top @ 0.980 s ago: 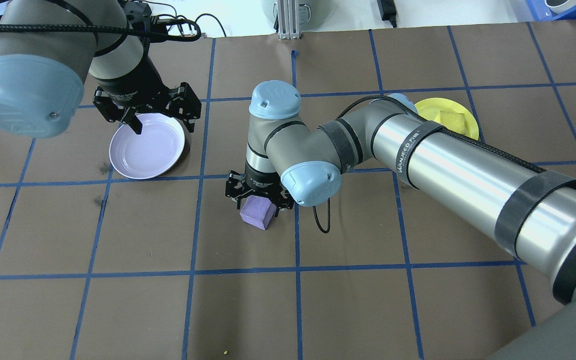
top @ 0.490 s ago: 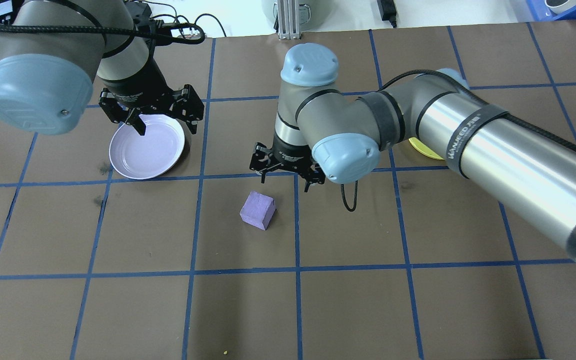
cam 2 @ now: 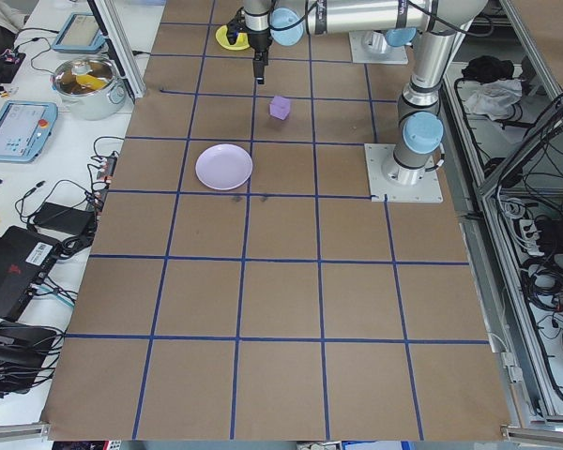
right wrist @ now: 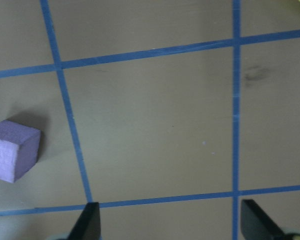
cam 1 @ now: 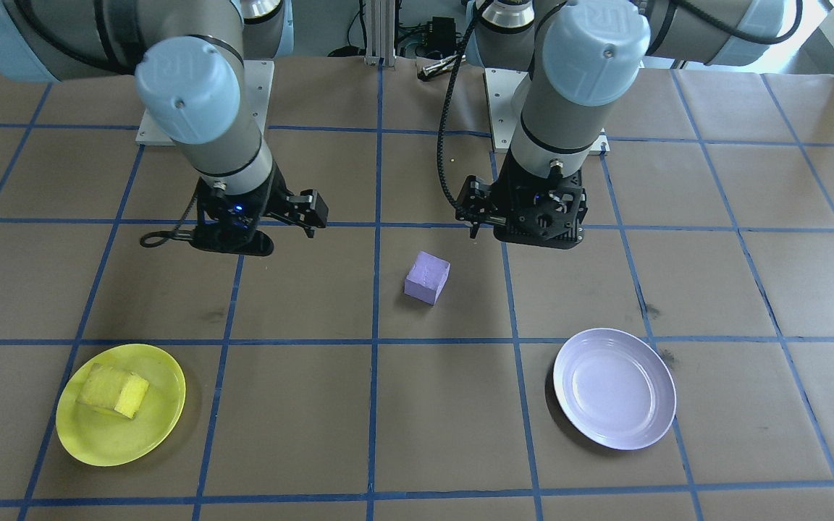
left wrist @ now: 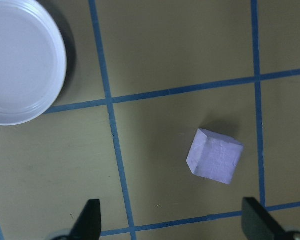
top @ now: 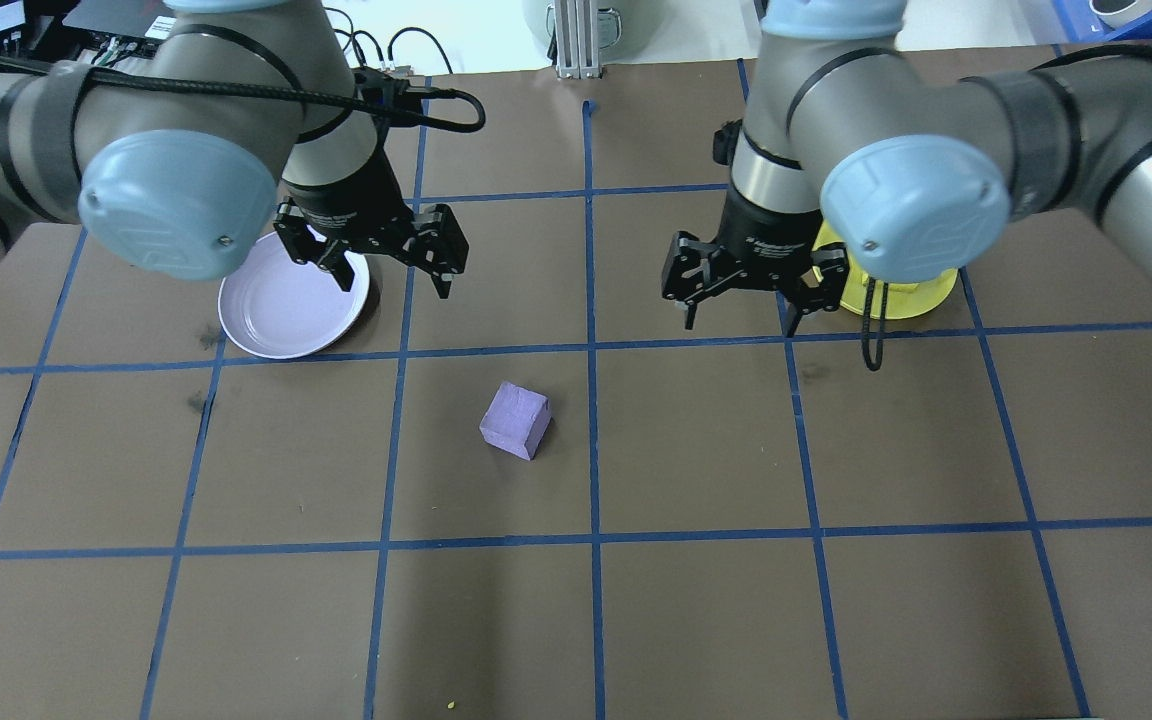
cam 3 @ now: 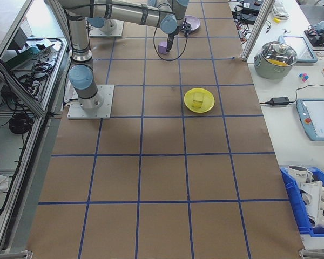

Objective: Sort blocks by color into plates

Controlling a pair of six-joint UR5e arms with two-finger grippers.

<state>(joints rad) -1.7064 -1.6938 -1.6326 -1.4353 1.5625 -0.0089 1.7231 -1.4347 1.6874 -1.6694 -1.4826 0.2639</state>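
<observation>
The purple block (top: 515, 420) sits loose on the counter (top: 696, 600), below and between both grippers, touching neither; the left gripper (top: 386, 262) hangs with fingers apart nearer the lavender plate (top: 276, 320), so it seems the one meant to carry the block there; the right gripper (top: 741, 292), also spread and empty, hangs by the yellow plate (cam 1: 98, 441), where the yellow block (cam 1: 114, 391) already lies; in the overhead view the right arm hides most of that plate and the yellow block entirely.
</observation>
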